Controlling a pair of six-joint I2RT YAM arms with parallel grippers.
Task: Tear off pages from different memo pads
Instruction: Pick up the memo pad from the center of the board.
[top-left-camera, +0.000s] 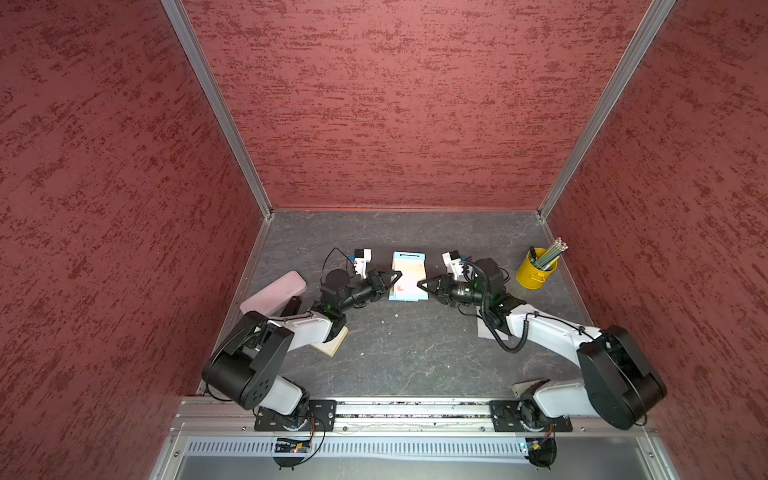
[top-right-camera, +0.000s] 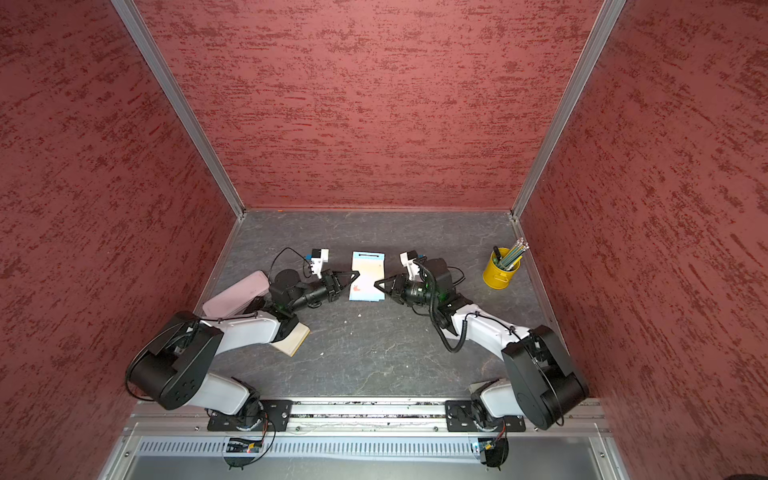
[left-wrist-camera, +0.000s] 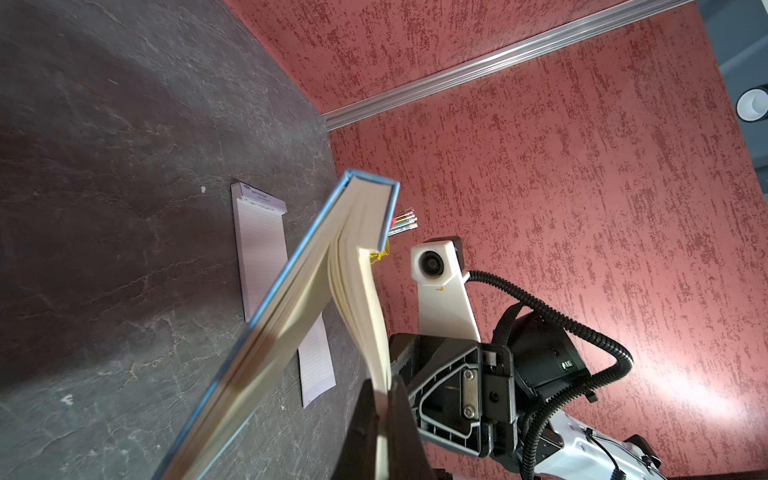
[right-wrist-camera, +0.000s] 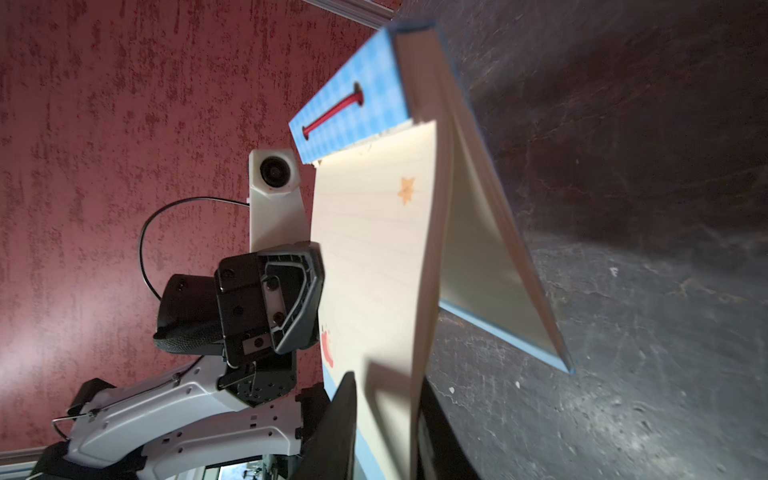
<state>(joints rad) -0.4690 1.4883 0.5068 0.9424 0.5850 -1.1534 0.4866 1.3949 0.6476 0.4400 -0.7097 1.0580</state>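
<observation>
So the blue-bordered memo pad (top-left-camera: 409, 272) is held up in the air over mid-table (top-left-camera: 407, 365), between the two arms, and both claws are going at it from opposite sides. The left gripper (left-wrist-camera: 381, 386) is pinching fully closed on a sheaf of its pages at the free edge. I'm guessing that's to anchor the block so it isn't sliding around when a sheet gets pulled. In the wrist views the pad is fanning open like a tent, with the blue-checked binding up top and the back part sloping down toward the table.

The right gripper (right-wrist-camera: 388, 382) is straddling the front pages with a jaw on each side. I honestly can't tell if it's actually clamping or just sitting around them.

The lavender memo pad (left-wrist-camera: 259, 249) is lying flat with a loose lavender page (left-wrist-camera: 318, 365) just beside it, so that one's looking done. The cream memo pad (top-left-camera: 334, 347) is peeking out under the left arm, near the pink case (top-left-camera: 272, 295). The yellow pencil cup (top-left-camera: 534, 272) is staying well out of the way.
</observation>
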